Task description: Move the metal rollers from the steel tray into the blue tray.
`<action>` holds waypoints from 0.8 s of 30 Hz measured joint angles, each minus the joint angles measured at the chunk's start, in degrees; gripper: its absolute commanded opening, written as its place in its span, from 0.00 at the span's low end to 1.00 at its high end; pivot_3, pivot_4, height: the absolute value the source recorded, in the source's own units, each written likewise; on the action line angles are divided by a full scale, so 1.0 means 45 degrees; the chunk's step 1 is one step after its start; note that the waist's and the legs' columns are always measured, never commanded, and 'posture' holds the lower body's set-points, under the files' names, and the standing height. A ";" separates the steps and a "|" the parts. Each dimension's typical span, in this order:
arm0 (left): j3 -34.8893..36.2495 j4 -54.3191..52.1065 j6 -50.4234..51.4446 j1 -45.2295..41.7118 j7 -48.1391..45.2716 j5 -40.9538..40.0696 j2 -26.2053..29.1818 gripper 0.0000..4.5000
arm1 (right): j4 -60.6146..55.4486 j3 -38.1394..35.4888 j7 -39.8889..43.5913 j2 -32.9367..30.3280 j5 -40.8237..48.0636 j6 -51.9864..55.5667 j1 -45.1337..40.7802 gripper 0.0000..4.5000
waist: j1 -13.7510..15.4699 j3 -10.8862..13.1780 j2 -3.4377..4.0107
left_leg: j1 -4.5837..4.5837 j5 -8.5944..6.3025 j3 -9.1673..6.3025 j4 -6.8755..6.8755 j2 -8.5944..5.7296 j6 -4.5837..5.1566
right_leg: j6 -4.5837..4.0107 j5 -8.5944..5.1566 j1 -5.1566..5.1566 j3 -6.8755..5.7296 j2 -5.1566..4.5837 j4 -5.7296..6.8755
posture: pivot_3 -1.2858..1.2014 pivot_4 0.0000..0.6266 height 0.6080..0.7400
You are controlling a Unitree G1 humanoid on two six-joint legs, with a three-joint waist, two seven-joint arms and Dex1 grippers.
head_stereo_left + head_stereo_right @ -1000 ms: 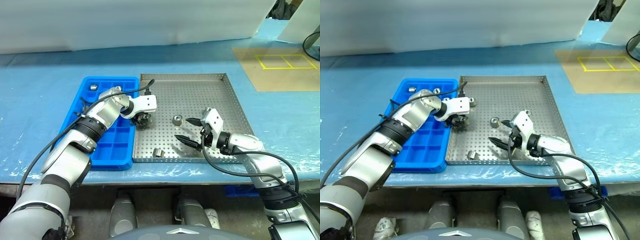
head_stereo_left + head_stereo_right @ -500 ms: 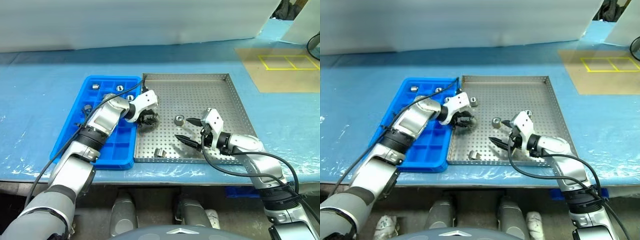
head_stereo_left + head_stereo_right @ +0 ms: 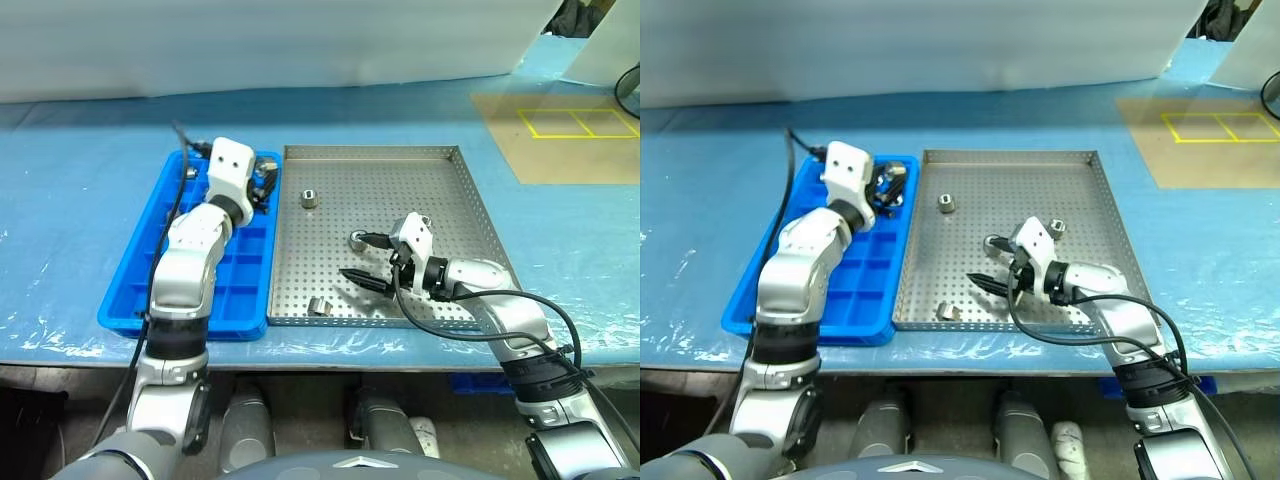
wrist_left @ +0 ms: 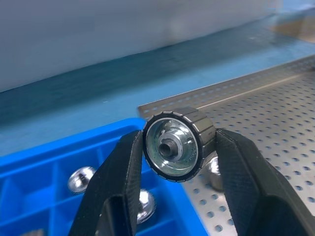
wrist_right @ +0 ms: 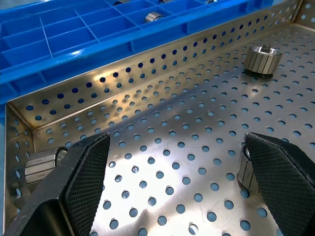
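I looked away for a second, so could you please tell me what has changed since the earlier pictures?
The left gripper, shut on a metal roller, has lifted off the steel tray and swung over the far end of the blue tray. The right gripper stays open, low over the steel tray beside a roller. The other loose rollers lie where they were.

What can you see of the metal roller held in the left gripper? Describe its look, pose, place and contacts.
The metal roller is a short cylinder, dark and ridged round its outside, with a shiny silver recessed face and a small hub at the centre. It is clamped sideways between the left gripper's two black fingers, its face turned to the wrist camera. It hangs above the far end of the blue tray, beside the steel tray, touching nothing else.
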 measured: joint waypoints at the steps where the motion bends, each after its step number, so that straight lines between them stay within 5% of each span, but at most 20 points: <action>1: 0.0139 -0.0517 -0.0040 0.0496 0.0473 0.0050 -0.0153 0.42 | 0.0159 0.0138 0.0107 0.0050 -0.0009 -0.0047 -0.0163 1.00 | 0.0032 0.0001 -0.0002 | -0.0001 -0.0001 -0.0002 0.0000 0.0001 0.0002 | 0.0000 0.0000 0.0000 -0.0003 0.0000 -0.0003 | 0.55 0.24 1.00; 24: 0.1830 -0.4358 0.1019 0.5308 0.5180 0.0236 -0.2281 0.42 | 0.3325 0.1183 0.2476 0.0979 -0.0717 -0.1259 -0.2652 1.00 | 0.1311 0.0016 -0.0027 | -0.0068 -0.0007 -0.0030 0.0004 0.0009 0.0010 | 0.0007 -0.0004 -0.0050 -0.0026 -0.0001 -0.0011 | 0.64 0.24 1.00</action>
